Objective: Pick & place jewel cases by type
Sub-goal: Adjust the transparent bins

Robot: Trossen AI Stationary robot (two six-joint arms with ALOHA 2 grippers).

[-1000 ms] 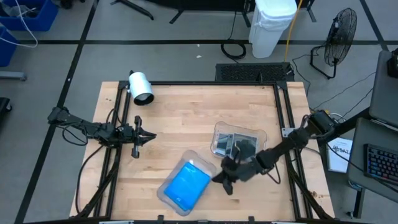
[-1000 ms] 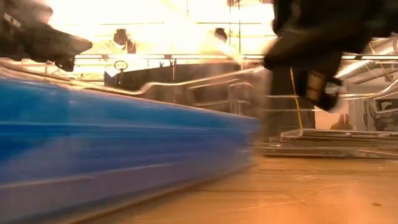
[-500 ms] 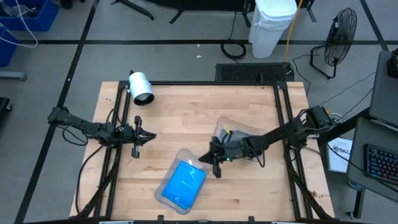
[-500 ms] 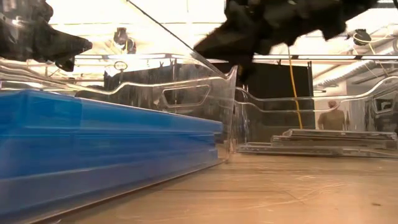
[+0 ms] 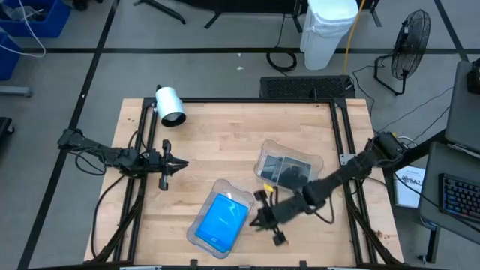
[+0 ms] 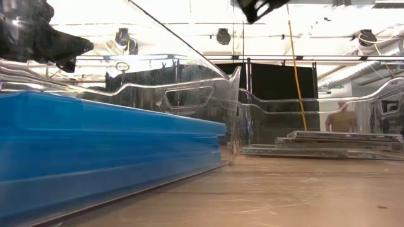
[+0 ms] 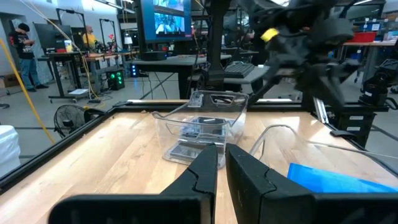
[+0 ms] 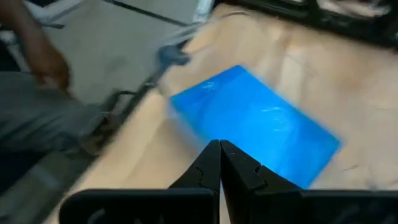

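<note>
High view: blue jewel cases [image 5: 223,222] lie stacked in a clear tray [image 5: 241,191]; dark jewel cases [image 5: 289,174] fill a second tray [image 5: 317,160] just beside it; the right gripper [image 5: 262,220], clenched and empty, hovers beside the blue stack; the left gripper [image 5: 180,163] waits well apart, closed on nothing. Low view alone shows the stacked edges; these look light, stiff, slick and crack-prone, best pinched across opposite edges. Right wrist view shows the blue lid's bare top.
</note>
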